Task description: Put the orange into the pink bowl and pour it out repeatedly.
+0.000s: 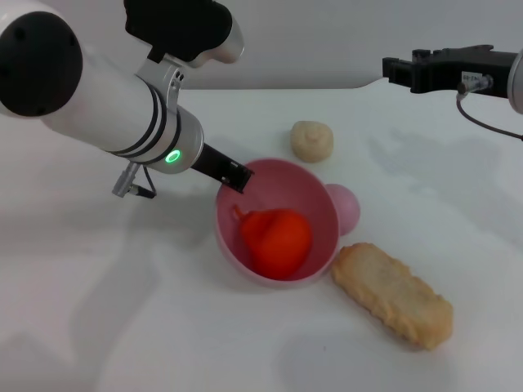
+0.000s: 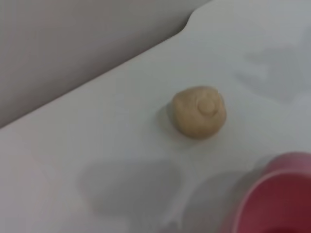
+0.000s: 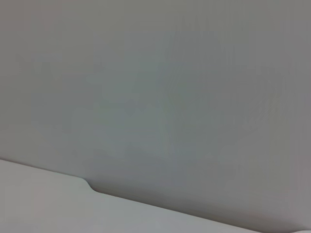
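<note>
The pink bowl (image 1: pixel 325 198) rests tilted on the white table, its mouth facing the front, and its rim also shows in the left wrist view (image 2: pixel 272 194). The orange (image 1: pixel 278 241), glossy orange-red with a small stem, lies inside the bowl against the lower wall. My left gripper (image 1: pixel 233 175) is at the bowl's back-left rim, shut on that rim with a dark finger pressed against it. My right gripper (image 1: pixel 400 72) hangs parked high at the far right, away from the bowl.
A beige round bun (image 1: pixel 311 140) (image 2: pixel 199 111) sits just behind the bowl. A small pink ball (image 1: pixel 347 206) touches the bowl's right side. A long breaded toy piece (image 1: pixel 392 294) lies at the front right. The table's back edge (image 2: pixel 184 26) runs behind the bun.
</note>
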You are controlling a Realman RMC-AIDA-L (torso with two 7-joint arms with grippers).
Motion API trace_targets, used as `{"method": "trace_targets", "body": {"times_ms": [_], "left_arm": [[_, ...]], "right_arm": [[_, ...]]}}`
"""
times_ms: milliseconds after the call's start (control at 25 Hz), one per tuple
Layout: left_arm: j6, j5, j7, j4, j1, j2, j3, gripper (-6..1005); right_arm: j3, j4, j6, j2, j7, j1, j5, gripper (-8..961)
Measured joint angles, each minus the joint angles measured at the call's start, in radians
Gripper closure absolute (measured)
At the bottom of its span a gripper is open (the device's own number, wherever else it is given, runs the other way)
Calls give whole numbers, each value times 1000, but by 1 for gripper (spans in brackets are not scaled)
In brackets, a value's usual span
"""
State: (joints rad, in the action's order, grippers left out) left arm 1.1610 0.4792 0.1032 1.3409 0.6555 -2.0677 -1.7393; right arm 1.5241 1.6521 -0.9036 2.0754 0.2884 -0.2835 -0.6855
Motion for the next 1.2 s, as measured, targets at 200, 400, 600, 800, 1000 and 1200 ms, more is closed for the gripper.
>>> {"method": "trace_targets", "body": {"times_ms": [200,400,600,800,1000,1200], "left_arm": [[-48,0,-5,1,-7,0,-3,816],[-106,-27,-1,1,-11,1,-3,696],[-441,-193,2,17,-92,6,15,498],[-841,-251,-1,19,-225,6,26,358],[-1069,-238,-16,-57,-299,5,75,265],[-1327,-198,-115,-233,-329,5,87,191]], "right_arm": [[2,-7,1,0,2,-1,0,514],[8,-10,25,1,78,8,-4,515],[35,-28,182,3,234,30,-10,499],[54,-115,513,3,324,68,-13,291],[188,-346,1156,0,332,110,-23,261],[267,-565,1484,3,272,96,-28,235]]}}
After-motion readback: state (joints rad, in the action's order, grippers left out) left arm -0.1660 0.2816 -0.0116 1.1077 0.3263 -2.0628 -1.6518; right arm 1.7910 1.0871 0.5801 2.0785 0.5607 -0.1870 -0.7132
